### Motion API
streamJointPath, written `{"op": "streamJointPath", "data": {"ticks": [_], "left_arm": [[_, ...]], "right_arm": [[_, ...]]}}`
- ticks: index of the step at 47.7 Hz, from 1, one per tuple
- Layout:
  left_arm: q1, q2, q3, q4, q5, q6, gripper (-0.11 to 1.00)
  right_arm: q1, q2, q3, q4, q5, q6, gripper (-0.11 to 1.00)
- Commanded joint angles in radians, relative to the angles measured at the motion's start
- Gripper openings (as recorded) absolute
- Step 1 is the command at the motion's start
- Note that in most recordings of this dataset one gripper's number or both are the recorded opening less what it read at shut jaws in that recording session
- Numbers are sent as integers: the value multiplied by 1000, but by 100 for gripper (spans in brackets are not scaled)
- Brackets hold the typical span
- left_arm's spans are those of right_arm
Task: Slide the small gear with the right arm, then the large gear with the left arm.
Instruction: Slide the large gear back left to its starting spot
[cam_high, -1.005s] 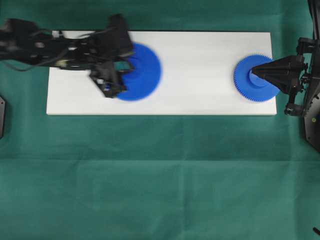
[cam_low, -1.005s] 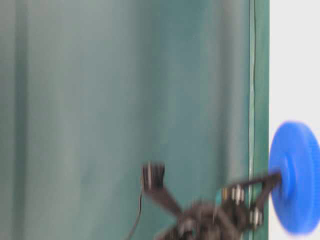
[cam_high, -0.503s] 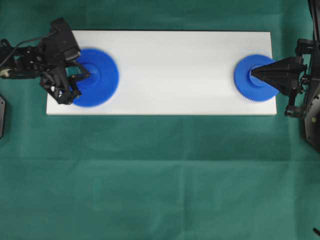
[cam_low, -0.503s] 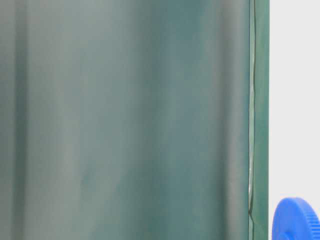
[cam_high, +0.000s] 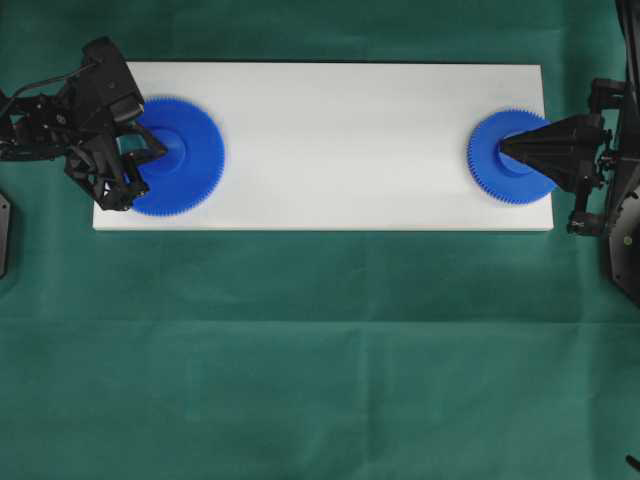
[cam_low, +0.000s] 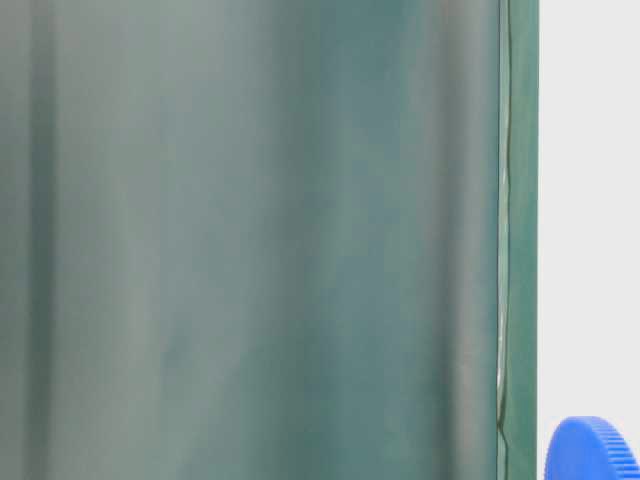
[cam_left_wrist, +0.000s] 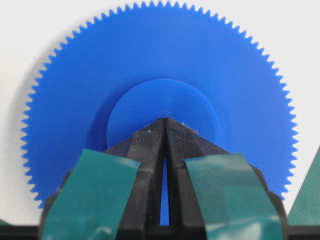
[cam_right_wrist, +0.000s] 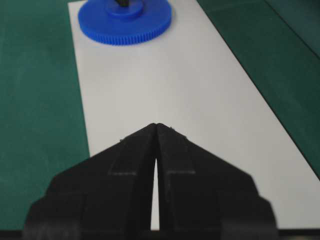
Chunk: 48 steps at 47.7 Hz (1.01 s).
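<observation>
The large gear (cam_high: 195, 160) lies flat at the left end of the white board (cam_high: 340, 140). My left gripper (cam_high: 163, 150) is shut, its tips resting on the gear's raised hub. In the left wrist view the teal-patched fingers (cam_left_wrist: 150, 150) meet at the tip (cam_left_wrist: 165, 120) over the hub of the large gear (cam_left_wrist: 165, 55). The small gear (cam_high: 485, 160) lies at the board's right end, with my right gripper (cam_high: 503, 148) part open and pointing onto its hub. The right wrist view has the right gripper (cam_right_wrist: 156, 125) part open, hiding the small gear, and the large gear (cam_right_wrist: 125, 22) far along the board.
A green cloth (cam_high: 320, 350) covers the table around the board. The board's middle (cam_right_wrist: 165, 85) is bare between the two gears. An edge of the large gear (cam_low: 592, 450) peeks into the table-level view.
My left gripper has slid the large gear leftward along the board from near its middle to its left end. The right gripper and small gear have stayed put.
</observation>
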Motion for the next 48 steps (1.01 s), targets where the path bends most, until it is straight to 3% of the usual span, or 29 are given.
{"op": "streamJointPath", "data": {"ticks": [1, 34, 48], "left_arm": [[8, -5, 14, 2, 0, 2, 0], [2, -210, 11, 2, -14, 8, 0], [2, -238, 20, 2, -15, 9, 0]], "right_arm": [[3, 6, -26, 3, -11, 2, 50], [3, 6, -26, 2, -11, 0, 50], [3, 6, -26, 2, -21, 0, 50]]}}
